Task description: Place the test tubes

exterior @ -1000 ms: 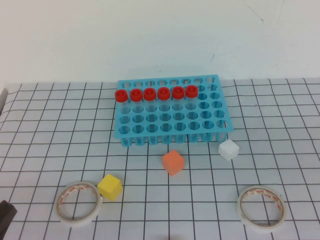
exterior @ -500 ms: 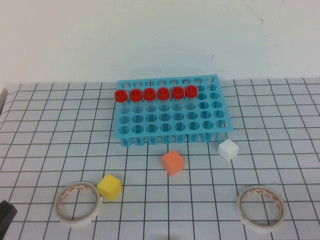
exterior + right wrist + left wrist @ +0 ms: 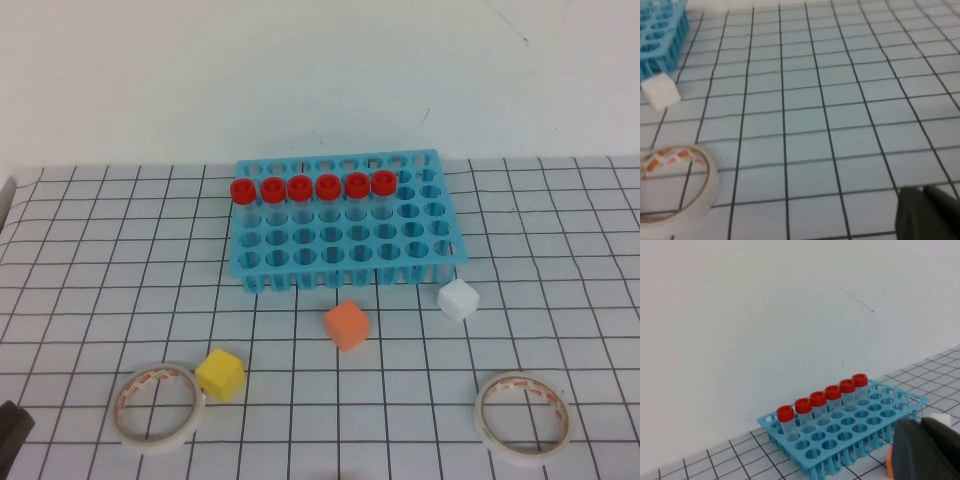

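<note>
A blue test tube rack (image 3: 345,262) stands at the middle back of the gridded table. Several clear tubes with red caps (image 3: 314,188) stand upright in one row of it, second from the back. In the left wrist view the rack (image 3: 840,440) and its tubes (image 3: 825,400) lie ahead of my left gripper (image 3: 921,422), which is shut and holds nothing. Only a dark corner of the left gripper (image 3: 12,428) shows in the high view, at the front left. My right gripper (image 3: 922,191) is shut and empty, low over bare grid, and is out of the high view.
An orange cube (image 3: 346,325) and a white cube (image 3: 457,298) sit just in front of the rack. A yellow cube (image 3: 220,373) sits beside a tape roll (image 3: 155,403) at front left. A second tape roll (image 3: 522,410) lies front right.
</note>
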Motion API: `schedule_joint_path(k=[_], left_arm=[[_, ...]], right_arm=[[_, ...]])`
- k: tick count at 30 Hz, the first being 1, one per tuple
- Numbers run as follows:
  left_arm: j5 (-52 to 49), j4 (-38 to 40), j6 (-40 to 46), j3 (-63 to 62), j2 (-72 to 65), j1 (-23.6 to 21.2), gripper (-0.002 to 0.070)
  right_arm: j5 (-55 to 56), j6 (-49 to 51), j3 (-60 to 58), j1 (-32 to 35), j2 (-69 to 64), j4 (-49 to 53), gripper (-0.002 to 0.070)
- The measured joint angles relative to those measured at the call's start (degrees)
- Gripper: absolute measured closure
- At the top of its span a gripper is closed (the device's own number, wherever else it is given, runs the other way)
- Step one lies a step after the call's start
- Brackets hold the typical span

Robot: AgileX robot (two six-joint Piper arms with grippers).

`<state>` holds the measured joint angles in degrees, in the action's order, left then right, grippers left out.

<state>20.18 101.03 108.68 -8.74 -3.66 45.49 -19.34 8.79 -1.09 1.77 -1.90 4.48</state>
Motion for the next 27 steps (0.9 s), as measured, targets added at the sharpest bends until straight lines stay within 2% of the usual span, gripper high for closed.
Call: schedule_joint_path(k=[27], left_arm=[[0.00,0.00,0.00,0.00,0.00,0.00,0.0676]], right_arm=[[-0.62,-0.26,0.00,0.09,2.65,0.10,0.0678]])
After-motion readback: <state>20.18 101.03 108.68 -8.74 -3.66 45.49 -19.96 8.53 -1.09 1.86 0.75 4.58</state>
